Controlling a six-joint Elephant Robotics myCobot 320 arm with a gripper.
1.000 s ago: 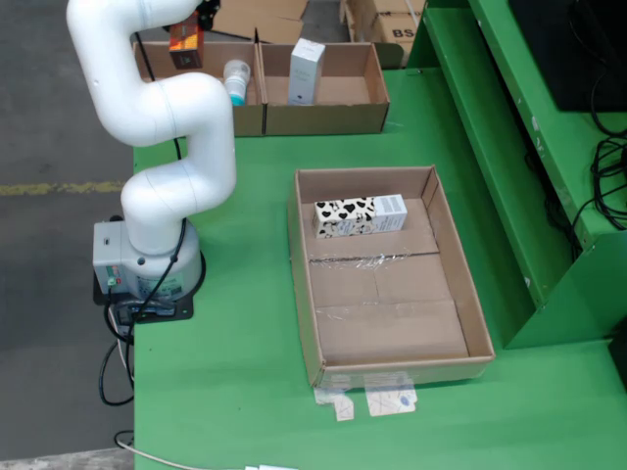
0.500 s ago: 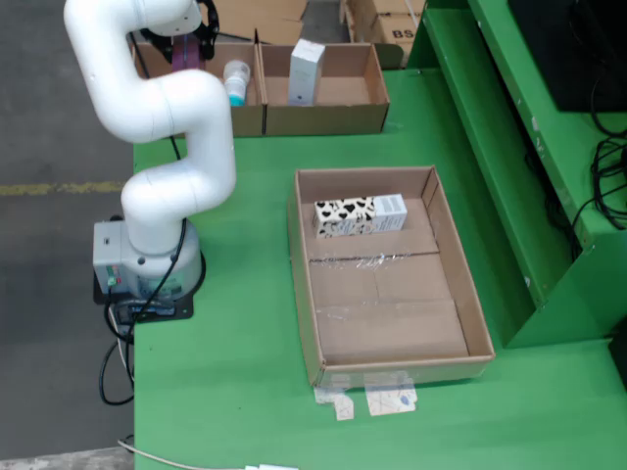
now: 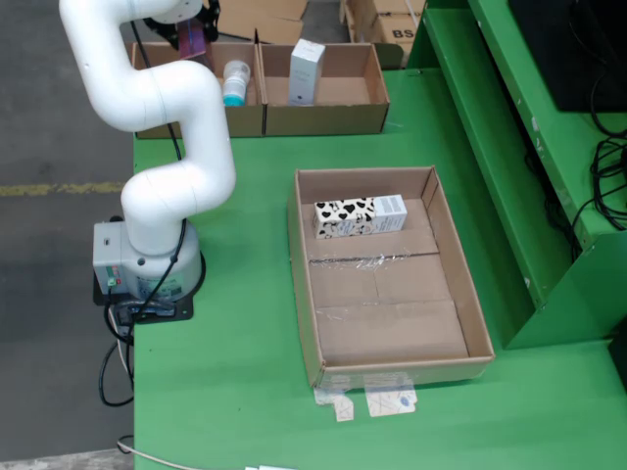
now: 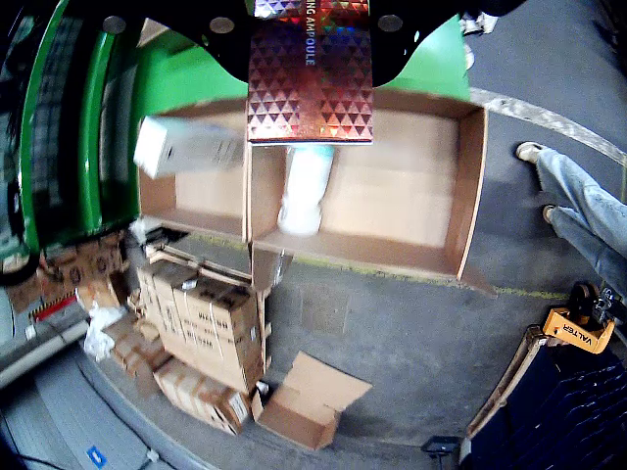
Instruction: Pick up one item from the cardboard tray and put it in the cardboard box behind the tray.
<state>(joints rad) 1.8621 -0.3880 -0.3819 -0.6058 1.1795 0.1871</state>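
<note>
My gripper is high at the back left of the fixed view, shut on a dark red holographic box. It hangs over the left cardboard box, which holds a white bottle with a teal cap. The right cardboard box holds a white carton. The cardboard tray holds a black-and-white heart-patterned carton. In the wrist view, the gripper holds the holographic box above the bottle. The white carton lies in the neighbouring box.
The arm's base stands at the table's left edge. A green raised shelf runs along the right, with cables behind it. Paper labels lie in front of the tray. The wrist view shows stacked cartons and a person's legs on the floor.
</note>
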